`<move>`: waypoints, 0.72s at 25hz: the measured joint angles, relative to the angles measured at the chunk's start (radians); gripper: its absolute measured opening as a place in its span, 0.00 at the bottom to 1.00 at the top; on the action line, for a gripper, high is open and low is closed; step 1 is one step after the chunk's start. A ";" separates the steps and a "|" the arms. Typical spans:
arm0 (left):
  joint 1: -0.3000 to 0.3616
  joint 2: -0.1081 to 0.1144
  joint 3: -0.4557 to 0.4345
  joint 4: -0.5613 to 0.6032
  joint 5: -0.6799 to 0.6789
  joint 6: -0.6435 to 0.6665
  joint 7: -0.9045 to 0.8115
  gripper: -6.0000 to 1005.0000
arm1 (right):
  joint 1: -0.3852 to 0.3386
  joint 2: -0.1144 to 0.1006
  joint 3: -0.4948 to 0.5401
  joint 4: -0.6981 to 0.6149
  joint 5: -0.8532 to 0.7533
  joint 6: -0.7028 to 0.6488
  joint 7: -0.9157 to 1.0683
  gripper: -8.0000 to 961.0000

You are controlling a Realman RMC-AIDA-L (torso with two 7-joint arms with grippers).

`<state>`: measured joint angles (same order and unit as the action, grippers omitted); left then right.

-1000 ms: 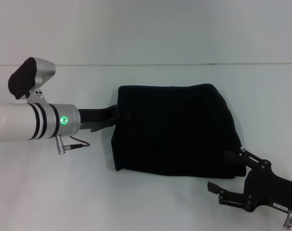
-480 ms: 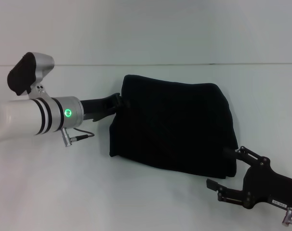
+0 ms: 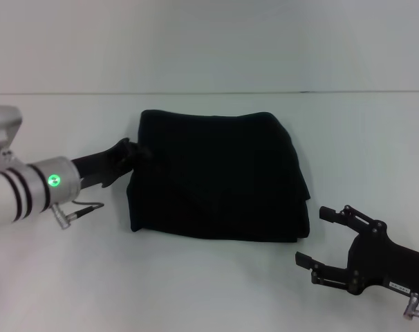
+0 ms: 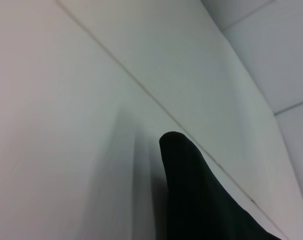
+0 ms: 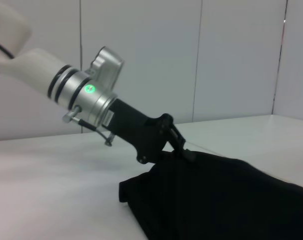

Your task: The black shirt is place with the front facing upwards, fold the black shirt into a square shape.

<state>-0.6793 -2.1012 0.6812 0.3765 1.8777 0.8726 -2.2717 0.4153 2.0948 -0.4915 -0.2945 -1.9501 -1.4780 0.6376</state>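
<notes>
Folded into a roughly square bundle on the plain white counter [image 3: 209, 290]: the plain black cloth shirt [image 3: 220, 176], lying flat, with no lettering or label showing on its upper face. At the shirt's left edge, near the far left corner, the left arm's black gripper [image 3: 135, 153], jaws clamped on the shirt's hem; from the right wrist view, the same gripper [image 5: 184, 152] seen pinching the dark fabric [image 5: 226, 200] where it rises slightly off the counter. Behind that gripper, the silver wrist ring with a green light [image 3: 54, 181], and a thin grey cable hanging under it. From the left wrist view, only a rounded lobe of the black cloth [image 4: 191, 185] against the white surface, own fingers out of sight. Off the shirt's near right corner, apart from the cloth and touching nothing, the right arm's black gripper [image 3: 323, 236], jaws spread wide, one finger [image 3: 341, 213] pointing toward the shirt's near right corner, the other lower down and nearer the robot. Beyond the shirt's far edge, a straight seam in the white counter, which carries on beyond it.
</notes>
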 joint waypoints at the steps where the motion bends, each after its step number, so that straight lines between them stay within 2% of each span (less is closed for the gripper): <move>1: 0.011 -0.001 0.000 -0.001 -0.017 0.006 0.006 0.09 | 0.001 0.000 0.000 0.000 0.000 0.000 0.000 0.98; 11: 0.047 -0.008 0.000 -0.019 -0.103 0.072 0.081 0.09 | 0.014 0.001 0.003 0.000 0.001 0.002 0.003 0.98; 15: 0.056 0.016 0.003 -0.012 -0.098 0.147 0.163 0.09 | 0.016 0.001 0.012 0.000 0.001 0.002 0.003 0.98; 18: 0.077 0.037 -0.001 -0.003 -0.101 0.202 0.207 0.27 | 0.016 0.000 0.021 0.002 0.000 0.002 0.003 0.98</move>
<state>-0.6024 -2.0642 0.6799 0.3734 1.7772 1.0742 -2.0647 0.4314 2.0953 -0.4702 -0.2927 -1.9497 -1.4757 0.6408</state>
